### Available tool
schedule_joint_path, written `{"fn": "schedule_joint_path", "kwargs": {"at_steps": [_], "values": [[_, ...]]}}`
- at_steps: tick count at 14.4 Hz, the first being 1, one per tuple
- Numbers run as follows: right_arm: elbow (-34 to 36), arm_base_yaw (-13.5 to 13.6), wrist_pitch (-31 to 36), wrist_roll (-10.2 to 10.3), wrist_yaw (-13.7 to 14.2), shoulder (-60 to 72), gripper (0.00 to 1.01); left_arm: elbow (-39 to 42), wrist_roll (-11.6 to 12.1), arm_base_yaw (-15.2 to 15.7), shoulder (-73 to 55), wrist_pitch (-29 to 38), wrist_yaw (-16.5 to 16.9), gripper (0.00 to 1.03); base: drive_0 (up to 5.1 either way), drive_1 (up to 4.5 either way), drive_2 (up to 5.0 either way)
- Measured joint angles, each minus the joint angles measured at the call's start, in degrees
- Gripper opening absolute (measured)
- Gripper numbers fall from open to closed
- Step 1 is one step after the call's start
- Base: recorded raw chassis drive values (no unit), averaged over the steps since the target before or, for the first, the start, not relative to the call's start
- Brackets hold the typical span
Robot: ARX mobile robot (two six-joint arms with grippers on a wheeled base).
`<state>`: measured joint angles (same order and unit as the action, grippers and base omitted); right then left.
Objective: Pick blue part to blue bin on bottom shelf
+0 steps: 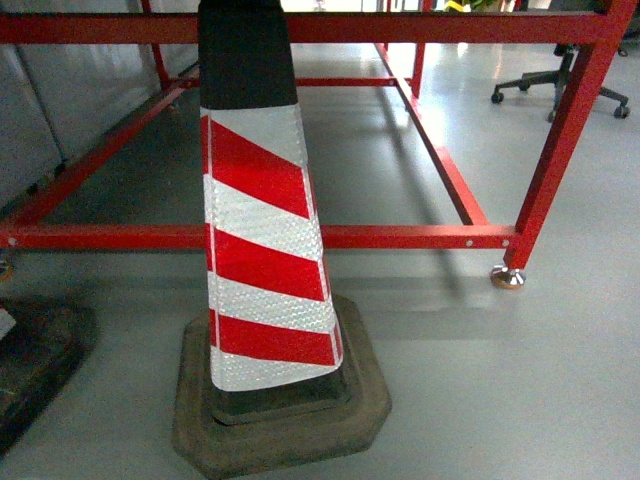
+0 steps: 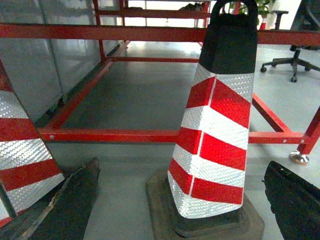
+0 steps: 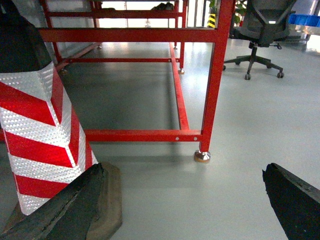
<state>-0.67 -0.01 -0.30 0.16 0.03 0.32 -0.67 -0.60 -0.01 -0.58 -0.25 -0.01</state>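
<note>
1 traffic cone [image 1: 262, 240] fills the middle of the head view, striped red and reflective white with a black top, standing upright on a dark rubber base [image 1: 290, 420] on the grey floor [image 1: 480, 380]. Just behind it runs a low red metal frame [image 1: 400, 237], its bars stretching away toward 12 o'clock and its corner post landing on a silver foot [image 1: 507, 277] at 3 o'clock. An office chair [image 1: 560, 85] on castors sits well beyond, at 1 o'clock.

The left wrist view shows the same cone at 4 o'clock, and a 2nd striped cone [image 2: 22, 160] cut off at the 9 o'clock edge. The left gripper [image 2: 182, 207] appears only as 2 dark fingers [image 2: 75, 205] at the bottom corners, spread well apart with nothing between them but floor and the cone's base.

In the right wrist view the right gripper [image 3: 182, 205] looks the same: 2 dark fingers [image 3: 295, 200] splayed wide at 7 and 5 o'clock, released, nothing held. The cone stands at 9 o'clock, its base just beside the left-hand finger.

The blue part and the bottom shelf are not visible in any view. At the far 1 o'clock corner of the right wrist view is something blue; what it is, or what it rests on, cannot be made out.
</note>
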Motion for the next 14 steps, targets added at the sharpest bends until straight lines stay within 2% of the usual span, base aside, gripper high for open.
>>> {"fn": "schedule_joint_path", "kwargs": {"at_steps": [14], "values": [[0.0,0.0,0.0,0.0,0.0,0.0,0.98,0.0,0.0,0.0,0.0,0.02,0.0,0.98,0.0,0.0,0.0]]}}
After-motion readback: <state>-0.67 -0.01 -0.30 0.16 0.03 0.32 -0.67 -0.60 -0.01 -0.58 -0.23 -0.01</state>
